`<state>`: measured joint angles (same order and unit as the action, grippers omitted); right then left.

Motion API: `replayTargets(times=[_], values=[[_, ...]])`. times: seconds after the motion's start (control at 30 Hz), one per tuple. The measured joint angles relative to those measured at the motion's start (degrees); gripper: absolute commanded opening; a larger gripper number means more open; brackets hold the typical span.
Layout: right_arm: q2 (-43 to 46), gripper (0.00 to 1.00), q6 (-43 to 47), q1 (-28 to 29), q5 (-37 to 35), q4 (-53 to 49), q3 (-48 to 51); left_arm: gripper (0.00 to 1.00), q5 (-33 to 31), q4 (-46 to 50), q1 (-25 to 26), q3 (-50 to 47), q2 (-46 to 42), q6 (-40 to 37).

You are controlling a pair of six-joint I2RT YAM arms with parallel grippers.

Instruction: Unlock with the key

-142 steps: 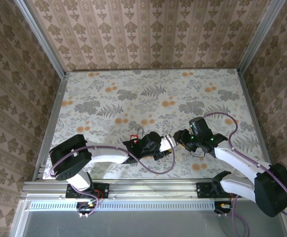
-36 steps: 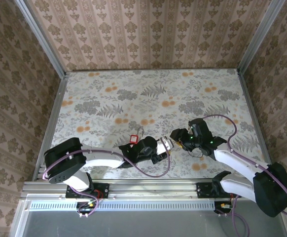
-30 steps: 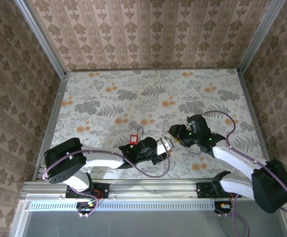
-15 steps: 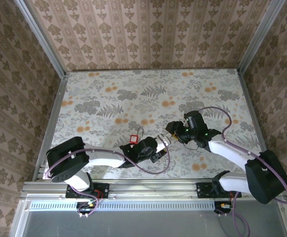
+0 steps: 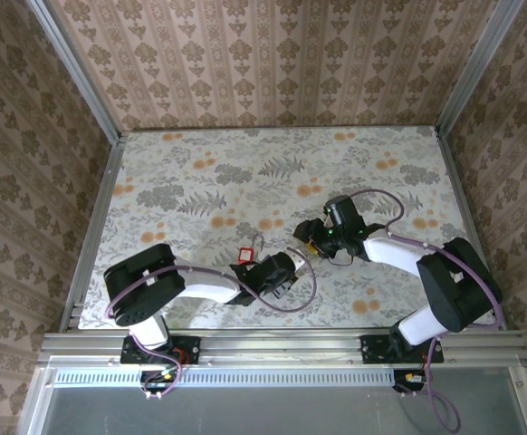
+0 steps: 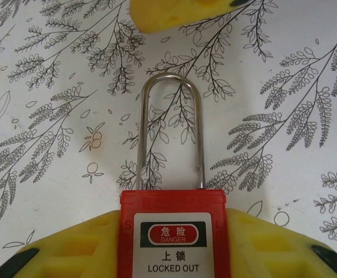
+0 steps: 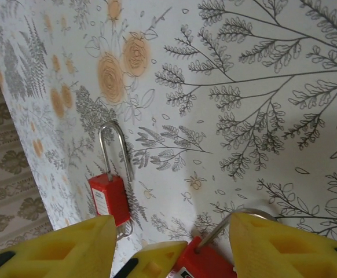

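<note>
Padlock [image 6: 172,243]: red body, clamped at its sides between the yellow fingers [image 6: 70,249] of the left tool [image 5: 289,265]. That tool is closed on the lock body. The white label faces the left wrist camera and reads DANGER and LOCKED OUT.

Shackle [image 6: 143,145]: steel and seated in the body. It points to 12 o'clock in the left wrist view and hangs over the floral tabletop [image 5: 245,172].

Location: in the top view the held padlock sits just toward 6 o'clock of the tabletop's centre.

Right tool [image 7: 171,226]: it is at 1 o'clock of the left tool in the top view, and the two tools face each other. Its jaws stand apart, with nothing gripped between them. In the right wrist view the shackle and the top of the red body lie low in the gap between the jaws. In the left wrist view one right-tool fingertip [image 6: 180,11] sits just beyond the shackle's crown, apart from it.

Second padlock [image 7: 109,200]: also red. It lies flat on the tabletop at 9 o'clock of the left tool, near it, and neither tool touches it.
</note>
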<state>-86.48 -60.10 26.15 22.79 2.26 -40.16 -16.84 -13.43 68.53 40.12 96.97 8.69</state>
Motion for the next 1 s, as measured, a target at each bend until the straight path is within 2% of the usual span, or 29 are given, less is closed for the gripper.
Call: replayTargets(times=[0.37, 0.73, 1.0], values=[[1.8, 0.57, 0.9, -0.7, 0.0, -3.7, -0.2, 0.08, -1.9, 1.4, 0.1, 0.2, -0.3, 3.0], [-1.9, 0.60, -5.8, 4.3, 1.5, 4.1, 1.0, 0.09, -8.1, 0.8, 3.3, -1.5, -4.5, 2.2], [-6.4, 0.59, -7.8, 4.4, 1.7, 8.0, 0.5, 0.09, -8.3, -0.3, 3.8, -3.2, -4.5, 1.8]])
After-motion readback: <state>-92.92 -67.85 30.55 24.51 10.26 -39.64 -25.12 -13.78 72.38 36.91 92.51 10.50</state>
